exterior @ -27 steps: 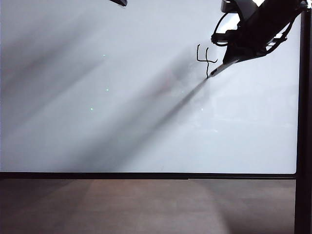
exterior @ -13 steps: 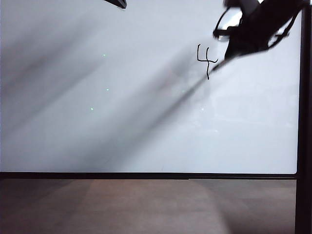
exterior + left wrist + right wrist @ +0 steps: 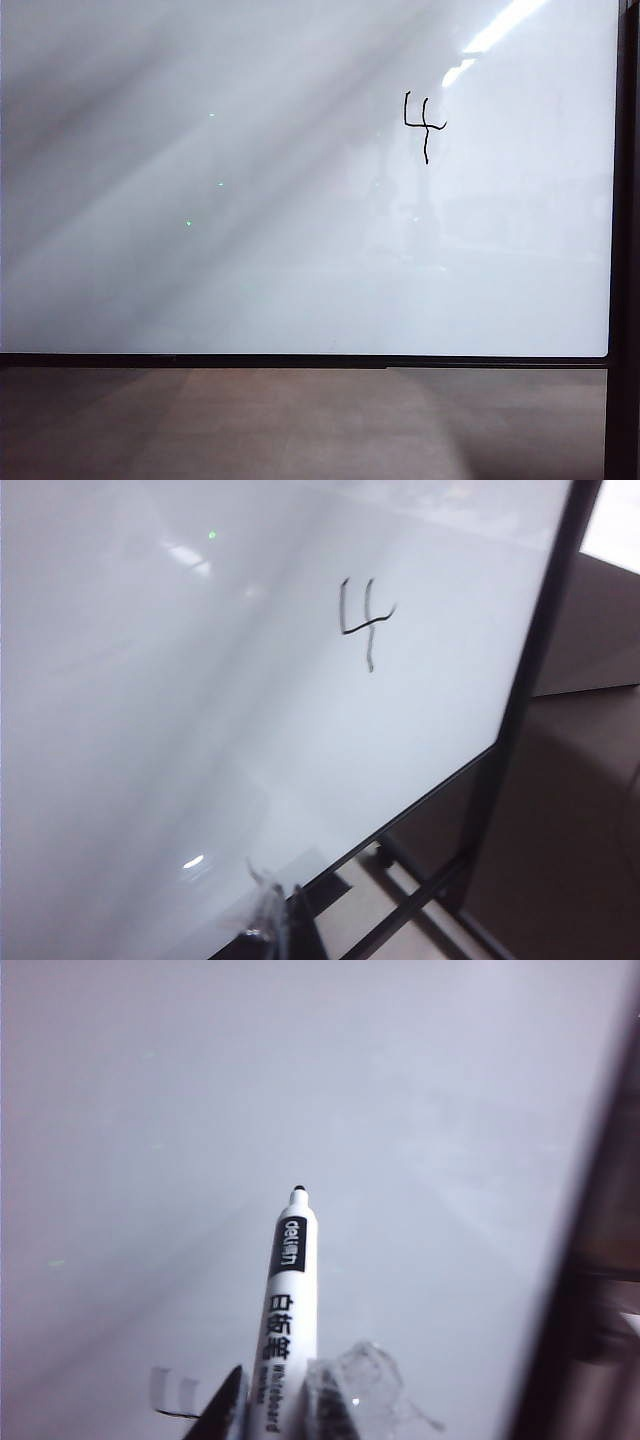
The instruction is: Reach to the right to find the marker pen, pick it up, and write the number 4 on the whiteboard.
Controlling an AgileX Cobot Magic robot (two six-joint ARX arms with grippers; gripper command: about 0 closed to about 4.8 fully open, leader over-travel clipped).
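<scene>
The whiteboard point(image 3: 300, 250) fills the exterior view, and the number 4 point(image 3: 424, 122) stands in thin black lines at its upper right. Neither gripper shows in that view. In the right wrist view my right gripper point(image 3: 275, 1400) is shut on the marker pen point(image 3: 290, 1290), a white barrel with a black label and a small dark tip. The tip points at the whiteboard point(image 3: 400, 1110) and hangs clear of it. The left wrist view shows the whiteboard point(image 3: 150, 730) with the number 4 point(image 3: 365, 620). My left gripper point(image 3: 278, 920) is blurred near the board's lower edge, jaws together and empty.
A black frame point(image 3: 625, 200) runs down the board's right side and along its lower edge. A brown-grey surface point(image 3: 300, 420) lies below it. In the left wrist view, black stand bars point(image 3: 420, 900) and a brown surface point(image 3: 580, 780) lie beyond the board's corner.
My right arm has pulled the marker pen off the foot of the 4 and up out of the exterior view. The dark left gripper tip at the top edge has gone too.
</scene>
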